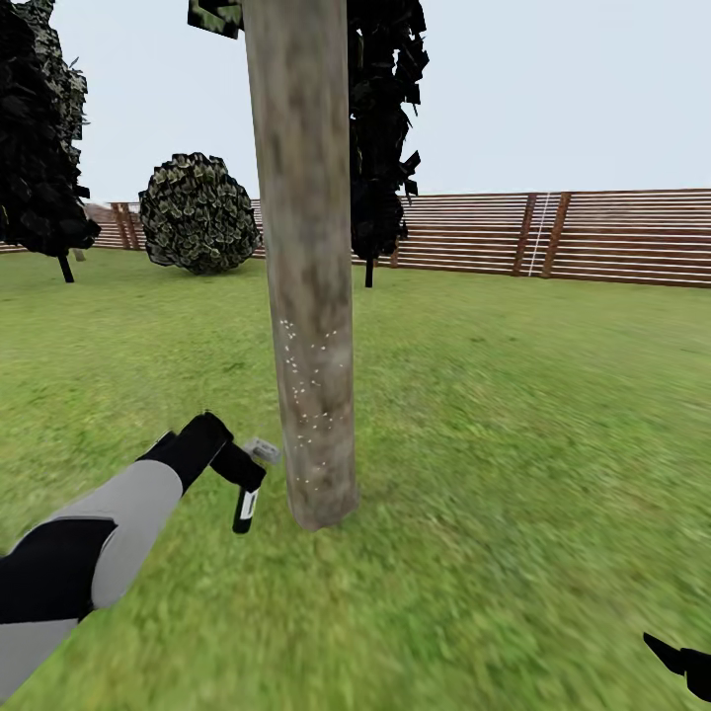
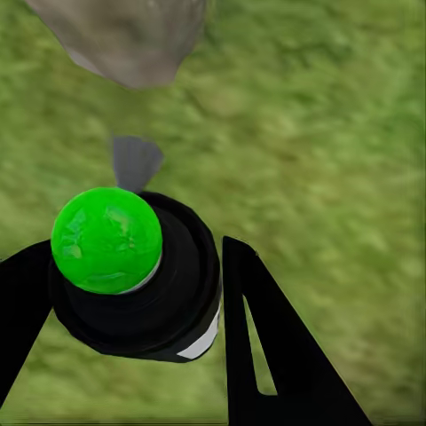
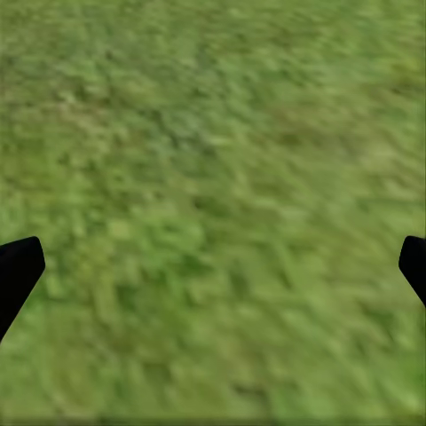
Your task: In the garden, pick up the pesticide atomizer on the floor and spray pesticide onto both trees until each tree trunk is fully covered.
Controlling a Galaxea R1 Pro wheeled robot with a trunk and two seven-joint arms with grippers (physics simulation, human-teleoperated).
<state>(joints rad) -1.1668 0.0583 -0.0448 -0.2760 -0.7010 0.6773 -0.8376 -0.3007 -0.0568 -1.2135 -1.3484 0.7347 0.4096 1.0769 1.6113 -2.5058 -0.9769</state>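
A mottled grey-brown tree trunk (image 1: 306, 296) rises from the lawn straight ahead, its lower half dotted with small white specks. My left gripper (image 1: 232, 464) is shut on the pesticide atomizer (image 1: 247, 499), a black bottle with a pale nozzle pointing at the trunk's base from a short gap. In the left wrist view the atomizer (image 2: 106, 240) shows a bright green top between the black fingers (image 2: 257, 337), with the trunk's foot (image 2: 124, 40) beyond. My right gripper (image 1: 681, 664) hangs low over the grass; its wrist view has the gripper (image 3: 213, 266) open with nothing in it.
A brown slatted fence (image 1: 612, 237) closes the lawn at the back. A round bush (image 1: 197, 212) and dark narrow trees (image 1: 39, 148) stand near the fence on the left, and another dark tree (image 1: 380, 148) behind the trunk. Open grass (image 1: 533, 444) spreads to the right.
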